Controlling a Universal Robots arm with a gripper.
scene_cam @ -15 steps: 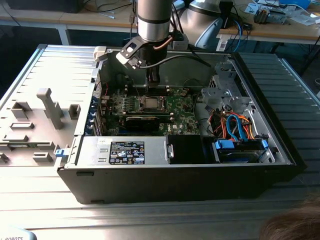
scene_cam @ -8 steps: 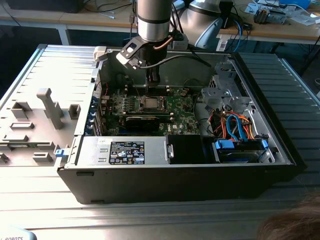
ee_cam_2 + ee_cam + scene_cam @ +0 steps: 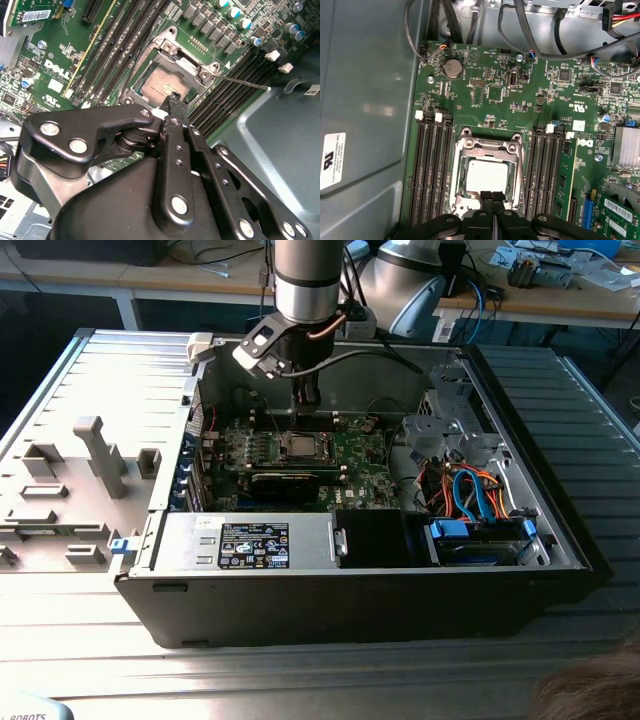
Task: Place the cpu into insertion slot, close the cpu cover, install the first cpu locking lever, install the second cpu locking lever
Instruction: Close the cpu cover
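Pincer (image 3: 173, 97) closest, fingers together, tips at the edge of the chip (image 3: 159, 86). Chip sits flat in socket (image 3: 461, 172), metal frame (image 3: 490, 148) lying around it. Thin lever rod (image 3: 245, 82) sticks out beside the frame. Green board (image 3: 495, 112) surrounds.

Layout inside the case (image 3: 350, 605)
I see the cpu (image 3: 486, 176) in the insertion slot (image 3: 461, 188), memory slots (image 3: 432, 170) flanking it, my gripper (image 3: 493, 195) at its edge
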